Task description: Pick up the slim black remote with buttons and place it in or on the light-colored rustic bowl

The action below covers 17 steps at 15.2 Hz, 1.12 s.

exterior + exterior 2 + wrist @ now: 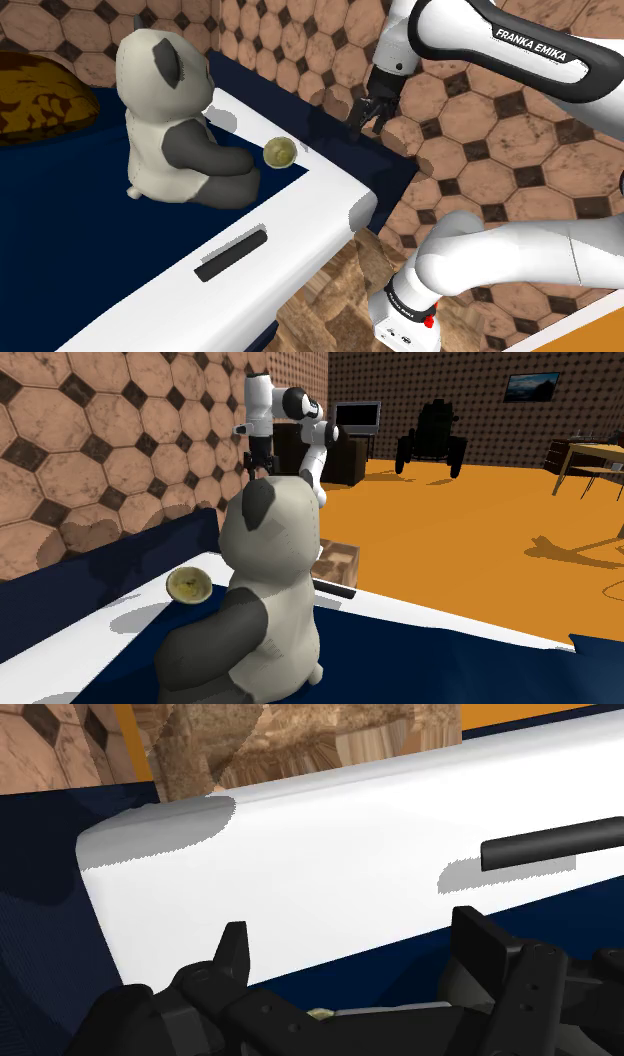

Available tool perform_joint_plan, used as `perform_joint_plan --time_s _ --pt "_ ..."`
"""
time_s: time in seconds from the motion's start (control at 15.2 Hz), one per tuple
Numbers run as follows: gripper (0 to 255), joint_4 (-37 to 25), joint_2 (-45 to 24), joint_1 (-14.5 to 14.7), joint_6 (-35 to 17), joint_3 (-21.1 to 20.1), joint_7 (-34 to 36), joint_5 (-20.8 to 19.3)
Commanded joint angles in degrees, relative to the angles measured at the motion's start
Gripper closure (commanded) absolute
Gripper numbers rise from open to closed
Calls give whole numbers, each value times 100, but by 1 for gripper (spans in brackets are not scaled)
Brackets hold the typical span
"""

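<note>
White ledge (300,215), remote (232,252), "FRANKA EMIKA" arm (530,45)

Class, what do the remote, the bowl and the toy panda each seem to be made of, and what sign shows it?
Remote: probably plastic, flat matte black, no shine. Bowl: unclear, perhaps pottery; mottled, dull yellow-brown. Toy panda: likely plush cloth; rounded, matte, faintly blotchy white and grey.

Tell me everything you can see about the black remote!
The remote is a slim, plain black bar, and no buttons can be made out on it. It lies flat on the white ledge, running along its length, with a grey shadow beside it. Nothing else touches it. The bowl is around the corner of the ledge, and the panda toy sits on the dark blue surface. The gripper hangs well away, jaws open.
</note>
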<state>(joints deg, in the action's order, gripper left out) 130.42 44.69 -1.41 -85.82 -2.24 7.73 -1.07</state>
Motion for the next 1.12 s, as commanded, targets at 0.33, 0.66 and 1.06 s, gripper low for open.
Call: perform_joint_plan --time_s 0.33,0.66,1.06 --pt "0 800 549 -172 -342 -841 1611 498" --pt "0 1286 744 -323 -739 -1819 3239 1108" --pt "0 1428 439 -638 -1346 -3140 5206 1808"
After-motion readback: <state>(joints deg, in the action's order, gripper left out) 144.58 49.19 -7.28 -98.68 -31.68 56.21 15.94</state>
